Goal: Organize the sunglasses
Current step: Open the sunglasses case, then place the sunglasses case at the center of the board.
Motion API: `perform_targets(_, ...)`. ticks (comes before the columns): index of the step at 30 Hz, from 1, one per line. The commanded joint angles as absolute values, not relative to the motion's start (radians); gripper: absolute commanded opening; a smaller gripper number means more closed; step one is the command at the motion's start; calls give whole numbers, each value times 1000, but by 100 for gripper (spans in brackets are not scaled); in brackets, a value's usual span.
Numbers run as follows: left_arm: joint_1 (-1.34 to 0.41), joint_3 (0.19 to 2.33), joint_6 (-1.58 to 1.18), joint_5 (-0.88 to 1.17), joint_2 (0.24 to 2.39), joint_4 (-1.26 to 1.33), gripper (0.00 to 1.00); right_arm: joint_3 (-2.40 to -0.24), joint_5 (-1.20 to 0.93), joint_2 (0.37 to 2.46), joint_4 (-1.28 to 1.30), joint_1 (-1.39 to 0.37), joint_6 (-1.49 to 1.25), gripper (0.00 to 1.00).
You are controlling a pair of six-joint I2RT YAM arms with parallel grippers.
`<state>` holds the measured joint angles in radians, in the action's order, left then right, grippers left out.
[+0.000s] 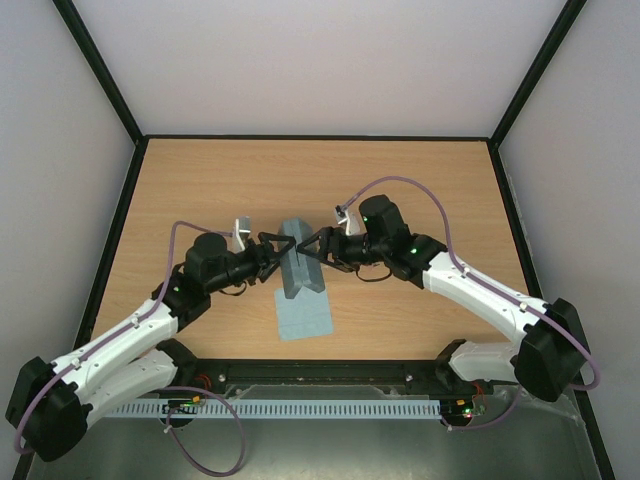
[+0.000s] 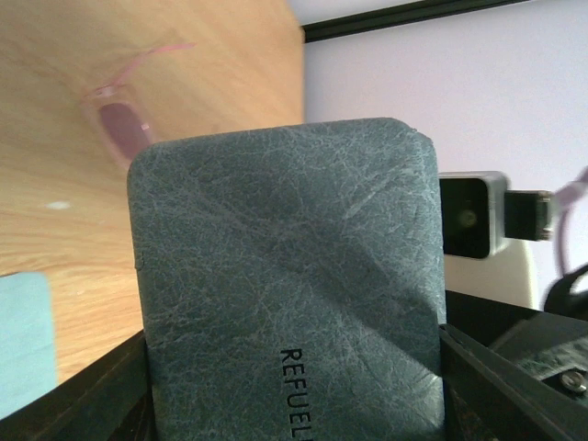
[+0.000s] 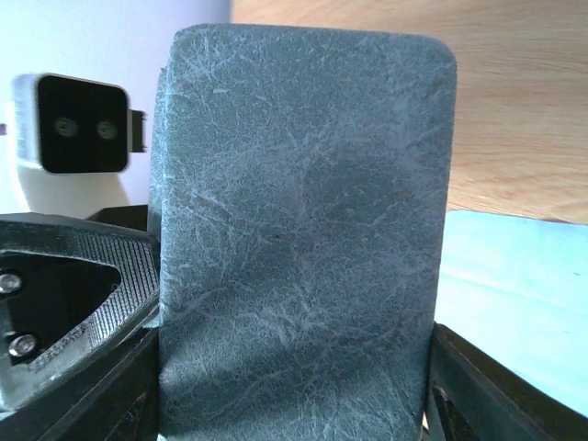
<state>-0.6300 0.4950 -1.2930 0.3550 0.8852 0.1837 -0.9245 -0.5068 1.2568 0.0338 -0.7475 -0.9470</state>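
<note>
Case [image 1: 301, 277] | held between left end effector [image 1: 283, 255], right end effector [image 1: 318, 250] | sunglasses [image 2: 124, 129] outside

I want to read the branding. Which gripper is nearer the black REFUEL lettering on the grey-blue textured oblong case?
Left. The left gripper clamps the case with the REFUEL lettering between its fingers; the right gripper clamps the other side, where no lettering shows.

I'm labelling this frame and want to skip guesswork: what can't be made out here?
- Sunglasses: in the left wrist view the case hides all but one lens and one arm. I cannot find them in the top view.
- Printed word on the case: left wrist view, cut off by the bottom edge.
- Cloth: right wrist view, mostly behind the case.
</note>
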Motion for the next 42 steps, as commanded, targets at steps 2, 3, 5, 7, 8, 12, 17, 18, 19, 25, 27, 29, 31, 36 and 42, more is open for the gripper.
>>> perform_targets(2,-641,547,-1222,349,903,84,74,-965,-430,1282,177,-776,-835,42)
perform_targets(3,-641,547,-1219,348,907,82,74,-965,-426,1282,183,-778,-832,42)
perform_targets(5,-642,549,-1212,343,914,72,75,-963,-422,1287,187,-778,-828,42)
perform_targets(7,-641,554,-1201,339,920,61,77,-963,-413,1292,198,-778,-821,42)
perform_targets(8,-642,556,-1198,336,922,53,77,-963,-407,1293,203,-779,-817,42)
perform_targets(12,-641,560,-1191,330,928,47,82,-961,-400,1300,210,-778,-809,42)
perform_targets(17,-638,571,-1184,318,922,25,91,-952,-398,1306,191,-778,-811,42)
perform_targets(18,-633,577,-1177,314,914,7,92,-953,-394,1309,187,-779,-809,42)
perform_targets(19,-624,582,-1164,310,899,-10,93,-956,-390,1318,183,-779,-807,42)
perform_targets(25,-495,609,-1097,314,790,-176,100,-1061,-317,1407,244,-778,-732,42)
perform_targets(27,-465,604,-1088,329,768,-200,99,-1125,-263,1457,293,-777,-682,42)
perform_targets(29,-453,589,-1085,331,748,-207,99,-1196,-202,1513,345,-777,-643,41)
perform_targets(31,-448,572,-1088,334,735,-206,99,-1271,-110,1573,400,-780,-577,40)
perform_targets(36,-441,538,-1086,337,707,-204,100,-1399,-21,1681,455,-782,-506,40)
perform_targets(42,-419,509,-1086,347,668,-206,99,-1433,-116,1765,387,-784,-529,39)
